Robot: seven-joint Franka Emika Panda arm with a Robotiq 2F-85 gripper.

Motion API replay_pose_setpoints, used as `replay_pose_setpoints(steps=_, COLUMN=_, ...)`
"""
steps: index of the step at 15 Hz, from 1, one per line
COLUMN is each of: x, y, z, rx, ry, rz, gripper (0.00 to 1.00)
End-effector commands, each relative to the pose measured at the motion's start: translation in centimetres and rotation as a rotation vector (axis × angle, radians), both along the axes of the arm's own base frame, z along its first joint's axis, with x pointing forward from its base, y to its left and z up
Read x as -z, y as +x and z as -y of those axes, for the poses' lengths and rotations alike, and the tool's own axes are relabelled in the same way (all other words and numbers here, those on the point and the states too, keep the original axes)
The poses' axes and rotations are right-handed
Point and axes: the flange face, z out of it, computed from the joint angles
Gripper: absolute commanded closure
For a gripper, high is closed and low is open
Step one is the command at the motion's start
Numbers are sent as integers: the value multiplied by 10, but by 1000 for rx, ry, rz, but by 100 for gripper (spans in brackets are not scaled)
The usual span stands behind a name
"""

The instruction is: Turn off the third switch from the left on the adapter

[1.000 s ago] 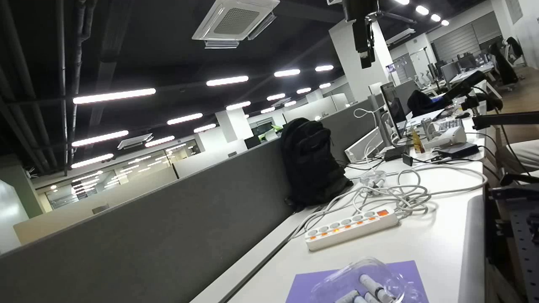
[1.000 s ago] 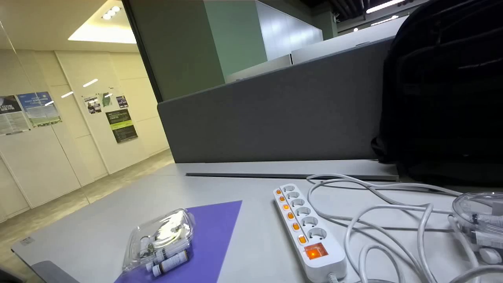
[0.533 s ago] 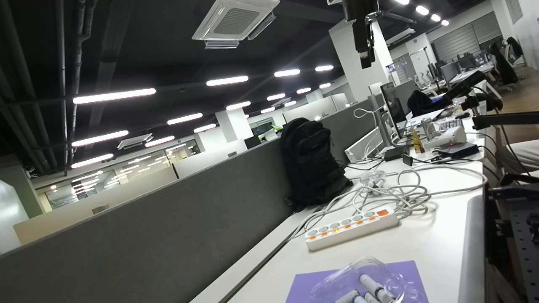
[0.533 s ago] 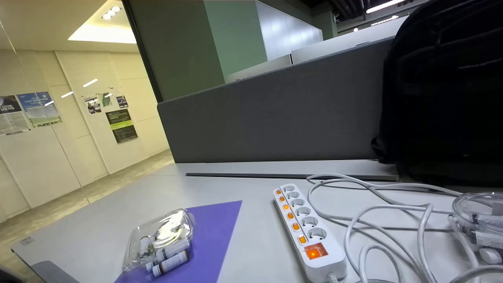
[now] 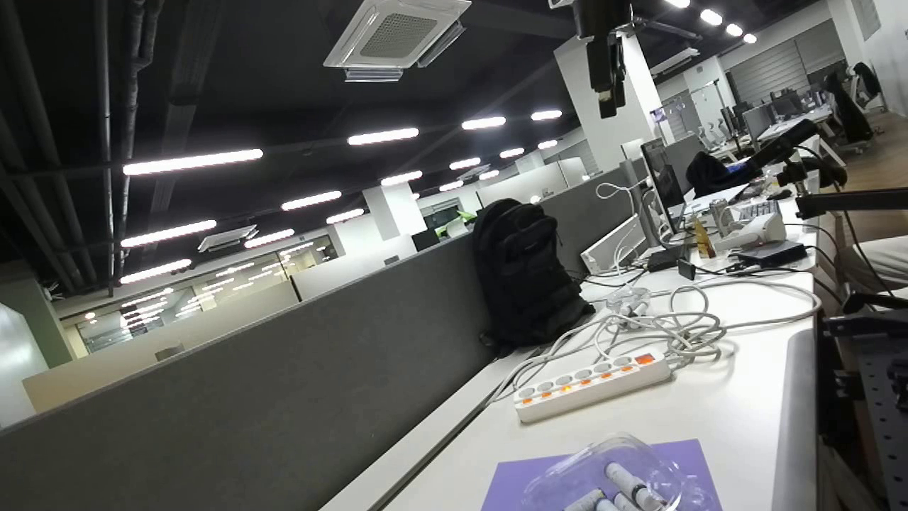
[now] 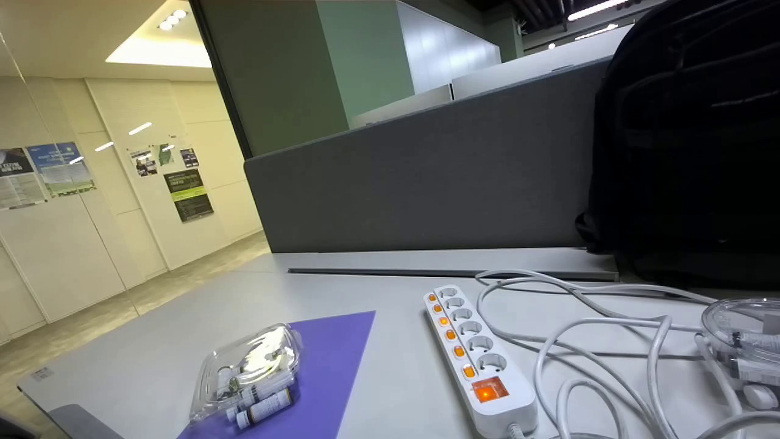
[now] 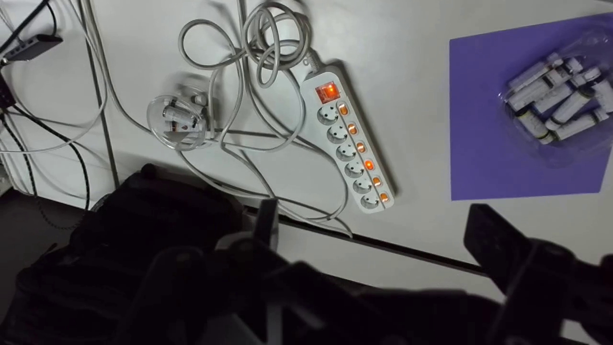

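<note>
The adapter is a long white power strip (image 5: pixel 592 387) lying on the desk, also seen in an exterior view (image 6: pixel 454 360) and the wrist view (image 7: pixel 352 143). Its round sockets look empty. Small orange switches run beside the sockets. One small switch (image 7: pixel 368 165) glows brightly; it is third from the left end in an exterior view (image 5: pixel 565 389). The large red main switch (image 7: pixel 328 92) at the cable end is also lit. My gripper (image 7: pixel 375 215) is open and empty. In an exterior view my gripper (image 5: pixel 610 106) hangs high above the desk, well apart from the adapter.
Loose white cables (image 7: pixel 242 86) coil beside the adapter. A clear container with bottles (image 7: pixel 555 103) stands on a purple sheet (image 7: pixel 469 167). Another clear container (image 7: pixel 177 122) stands among the cables. A black backpack (image 5: pixel 525 277) leans on the grey partition (image 5: pixel 355 369).
My gripper has shifted slightly to the left and turned a little in an exterior view. The adapter, the lit switch and the other objects have not changed.
</note>
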Motion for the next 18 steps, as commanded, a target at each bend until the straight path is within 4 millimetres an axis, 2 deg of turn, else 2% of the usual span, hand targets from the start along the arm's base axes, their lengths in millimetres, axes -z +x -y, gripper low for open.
replay_pose_setpoints(steps=1, x=11, y=35, z=18, rx=93, ry=19, rz=29, gripper=0)
replay_pose_setpoints(steps=4, x=35, y=72, z=35, rx=139, ry=32, rz=34, gripper=0)
replay_pose_setpoints(steps=7, x=69, y=111, z=47, rx=157, ry=43, rz=-2, gripper=0)
replay_pose_setpoints(steps=14, x=141, y=194, z=61, rx=171, ry=69, rz=-96, gripper=0)
replay_pose_setpoints(steps=18, x=186, y=232, z=60, rx=154, ry=108, rz=-176, gripper=0)
